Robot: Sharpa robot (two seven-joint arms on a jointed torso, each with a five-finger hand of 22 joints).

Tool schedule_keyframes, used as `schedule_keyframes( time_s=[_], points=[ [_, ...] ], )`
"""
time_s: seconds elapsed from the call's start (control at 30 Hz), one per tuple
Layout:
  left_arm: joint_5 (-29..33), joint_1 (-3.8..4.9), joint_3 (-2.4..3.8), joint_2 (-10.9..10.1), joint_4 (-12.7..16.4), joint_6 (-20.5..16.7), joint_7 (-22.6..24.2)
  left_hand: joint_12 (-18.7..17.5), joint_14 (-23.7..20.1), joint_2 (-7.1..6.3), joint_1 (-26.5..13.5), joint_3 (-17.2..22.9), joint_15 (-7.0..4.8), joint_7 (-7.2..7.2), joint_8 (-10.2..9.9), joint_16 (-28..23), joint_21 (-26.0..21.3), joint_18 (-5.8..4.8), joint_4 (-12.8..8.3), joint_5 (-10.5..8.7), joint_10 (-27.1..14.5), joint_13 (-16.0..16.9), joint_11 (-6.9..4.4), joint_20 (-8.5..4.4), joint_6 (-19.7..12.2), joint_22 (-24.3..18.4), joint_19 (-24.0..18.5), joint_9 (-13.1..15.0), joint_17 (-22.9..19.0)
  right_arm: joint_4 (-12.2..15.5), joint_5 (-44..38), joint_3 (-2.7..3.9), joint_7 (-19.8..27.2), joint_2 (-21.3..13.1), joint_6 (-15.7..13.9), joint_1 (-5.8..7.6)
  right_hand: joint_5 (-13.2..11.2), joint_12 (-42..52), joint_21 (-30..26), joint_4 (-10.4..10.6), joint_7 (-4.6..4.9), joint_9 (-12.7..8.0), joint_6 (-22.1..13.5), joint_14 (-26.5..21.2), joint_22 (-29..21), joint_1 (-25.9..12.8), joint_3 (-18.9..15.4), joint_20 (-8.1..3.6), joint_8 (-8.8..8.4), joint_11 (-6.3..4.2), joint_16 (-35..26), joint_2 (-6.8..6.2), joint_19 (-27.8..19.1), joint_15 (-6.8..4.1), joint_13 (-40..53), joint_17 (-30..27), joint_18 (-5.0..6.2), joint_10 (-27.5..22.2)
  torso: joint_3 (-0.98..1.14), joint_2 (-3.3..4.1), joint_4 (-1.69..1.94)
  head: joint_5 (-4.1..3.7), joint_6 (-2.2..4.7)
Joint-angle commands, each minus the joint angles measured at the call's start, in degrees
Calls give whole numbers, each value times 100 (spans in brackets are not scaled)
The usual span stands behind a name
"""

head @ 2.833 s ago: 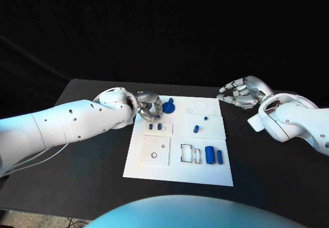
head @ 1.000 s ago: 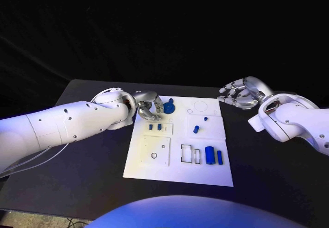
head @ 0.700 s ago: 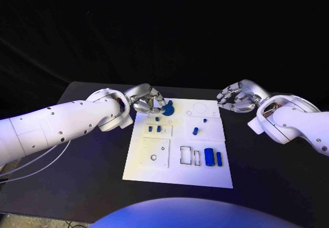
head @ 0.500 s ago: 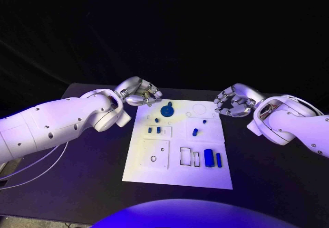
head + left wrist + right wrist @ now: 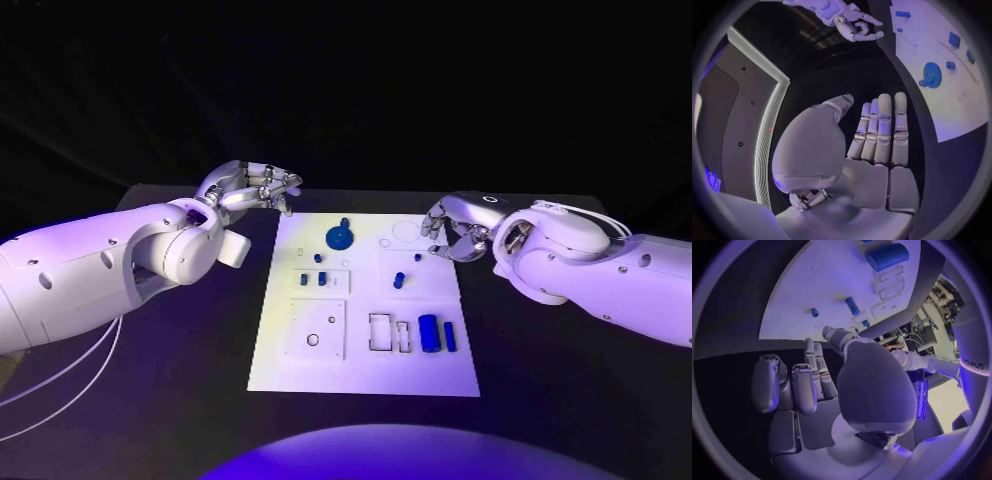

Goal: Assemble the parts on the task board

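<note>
One white task board (image 5: 368, 370) lies mid-table in the head view, carrying small blue parts: a gear-like disc (image 5: 339, 237) near its far edge, short pegs at centre, a thick cylinder (image 5: 428, 332) and a slim bar (image 5: 450, 336) toward the near right. Left hand (image 5: 248, 188) hovers off the board's far left corner, fingers loosely curled, holding nothing. Right hand (image 5: 450, 228) sits at the far right edge, fingers curled inward, empty. Left wrist view: left-hand fingers (image 5: 881, 130) straight, side by side; board (image 5: 954, 100) beyond, disc (image 5: 931, 75) on it. Right wrist view: right-hand fingers (image 5: 798, 385) bent, board (image 5: 817, 285) and cylinder (image 5: 887, 256) ahead.
</note>
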Motion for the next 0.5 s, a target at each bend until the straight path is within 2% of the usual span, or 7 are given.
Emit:
schedule_keyframes(
  time_s=[0.03,0.13,0.33,0.5],
  points=[
    [645,0,5,-27,94,275,331,-36,19,12,74,7,-10,-23,25,-20,-28,59,-41,147,43,-16,3,6,-38,-10,55,8,-6,-45,-598,-5,-286,84,244,-20,-18,-75,17,-52,-6,-20,28,272,1051,-85,21,-13,-17,-3,30,3,27,25,-50,19,-19,38,-3,5,9,-106,1],
    [752,-1,4,-57,156,345,418,-53,21,-41,-24,-91,3,-5,32,-31,-66,52,28,155,46,-36,15,11,-88,-26,66,7,-5,-125,-688,-14,-357,191,271,-48,-16,-176,-13,-98,12,-49,2,270,1047,-107,26,-15,-58,13,21,-5,15,39,-128,0,-15,22,0,5,-10,-116,1],
    [861,-2,4,-100,272,400,512,-61,16,-80,-59,-155,7,1,41,-39,-92,51,55,183,45,-45,18,14,-111,-38,72,8,-5,-316,-836,-25,-459,397,275,-128,-22,-305,-61,-161,65,-86,-5,256,1038,-143,-23,17,-99,72,1,0,-6,82,-227,-45,-11,-21,-12,22,0,-125,-4],
    [896,-2,4,-122,341,408,520,-61,16,-80,-58,-157,7,0,42,-39,-93,51,55,184,45,-45,18,14,-111,-39,72,8,-5,-455,-862,-30,-462,525,313,-203,-16,-336,-41,-189,72,-97,8,254,1046,-129,-24,32,-105,83,4,20,4,93,-254,-41,-16,-25,-8,20,8,-123,-27]
  ],
)
